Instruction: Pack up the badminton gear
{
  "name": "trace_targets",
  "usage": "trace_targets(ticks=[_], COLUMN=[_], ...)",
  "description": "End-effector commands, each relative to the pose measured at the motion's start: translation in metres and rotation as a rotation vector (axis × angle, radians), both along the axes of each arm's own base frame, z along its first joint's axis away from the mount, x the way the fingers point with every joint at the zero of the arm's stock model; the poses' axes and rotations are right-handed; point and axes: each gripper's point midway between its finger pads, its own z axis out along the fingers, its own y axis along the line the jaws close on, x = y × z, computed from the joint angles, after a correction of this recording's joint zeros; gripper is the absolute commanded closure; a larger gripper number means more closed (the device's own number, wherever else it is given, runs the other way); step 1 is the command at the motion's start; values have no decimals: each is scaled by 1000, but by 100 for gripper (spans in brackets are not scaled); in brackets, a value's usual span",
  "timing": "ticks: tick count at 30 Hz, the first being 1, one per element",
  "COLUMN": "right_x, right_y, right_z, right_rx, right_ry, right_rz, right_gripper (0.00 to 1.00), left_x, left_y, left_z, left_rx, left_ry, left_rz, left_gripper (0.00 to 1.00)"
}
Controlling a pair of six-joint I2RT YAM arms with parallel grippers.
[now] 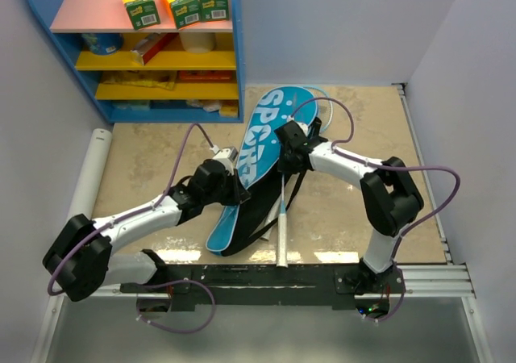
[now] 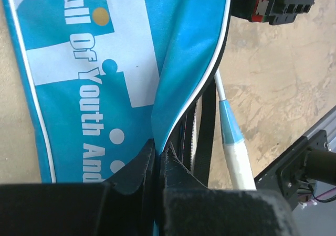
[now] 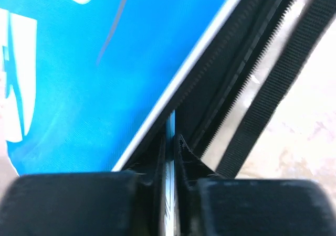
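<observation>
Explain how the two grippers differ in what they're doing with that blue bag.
The left gripper pinches the blue bag's fabric flap near its narrow end; the right gripper clamps a thin light-blue strip, apparently the racket shaft, farther up by the zip. The left gripper sits at the bag's left side, the right gripper at its right. Both are shut at the bag's open edge.

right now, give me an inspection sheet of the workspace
surface: beige mottled table
job's things: blue bag lies diagonal, zip open; racket handle sticks out; shuttlecocks not seen
clutter: nothing seen
grippers: left jaws shut on bag edge; right jaws shut, seemingly on racket shaft
cables: purple cables arch over both arms
surroundings: blue shelf with boxes far left; white tube at left edge
</observation>
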Motion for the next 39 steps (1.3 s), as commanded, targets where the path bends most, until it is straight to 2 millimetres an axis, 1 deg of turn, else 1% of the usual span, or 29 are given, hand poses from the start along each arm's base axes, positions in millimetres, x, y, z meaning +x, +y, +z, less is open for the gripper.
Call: trace_targets(ticks=[1,2,4,5,6,7,8,9,11,12,14,15,16,17,18,19,21,22,23,24,25,26,28,30,31,33,36,37,39], right_x=[15,16,11,11,9,7,2,0,-14,-19,-37,-45,-58,-67,-76,-89,-107,-119,-126,-135,-145,-151,-168,-178,-185,-194,-206,-210,-212], right_y=[24,26,28,28,28,26,24,21,10,5,-10,-15,-25,-35,-39,-47,-51,-56,-56,-53,-55,-53,-51,-45,-46,-38,-35,-38,-35], right_z=[13,14,12,14,20,23,25,36,35,39,46,45,44,40,36,34,28,19,24,22,15,18,9,8,2,2,-10,-17,-22], right_rx=[72,85,98,107,114,114,113,124,101,95,76,66,56,28,17,16,30,26,48,62,60,84,101,127,128,153,156,145,153], right_ry=[-54,-58,-48,-55,-65,-67,-60,-78,-61,-67,-70,-64,-59,-43,-32,-29,-3,22,15,26,46,47,85,97,112,114,138,153,153], right_rz=[93,96,109,112,112,113,116,116,109,103,95,96,91,73,72,67,68,71,70,88,96,105,131,150,155,168,173,170,159], right_gripper=[84,72,64,59,58,57,55,55,53,53,52,52,52,52,52,52,51,51,51,51,51,50,50,50,50,50,50,50,50], left_x=[2,2,3,4,5,5,8,8,10,12,14,15,15,16,17,17,19,20,20,20,21,21,22,23,23,23,23,22,22], left_y=[-5,-6,-7,-8,-10,-11,-12,-14,-16,-17,-18,-19,-19,-20,-20,-20,-21,-21,-22,-23,-23,-24,-25,-25,-25,-24,-23,-24,-23], left_z=[1,1,-1,0,1,-1,0,0,0,-1,0,-3,-4,-2,-4,-4,-2,-2,-1,0,0,2,2,4,5,4,4,4,4], left_rx=[-13,-17,-16,-19,-21,-17,-19,-20,-18,-16,-14,-11,-8,-9,-6,-6,-8,-8,-11,-13,-13,-17,-18,-17,-18,-13,-12,-15,-18], left_ry=[-38,-38,-37,-40,-41,-36,-39,-36,-37,-36,-42,-37,-35,-41,-37,-37,-41,-43,-43,-43,-40,-45,-44,-47,-48,-47,-48,-45,-44], left_rz=[-5,-5,-5,-9,-10,-11,-12,-16,-19,-20,-18,-19,-20,-22,-18,-18,-13,-12,-13,-17,-14,-18,-17,-14,-13,-10,-9,-8,-6], left_gripper=[100,100,100,100,100,100,100,100,100,100,100,100,100,100,100,100,100,100,100,100,100,100,100,100,100,100,100,100,100])
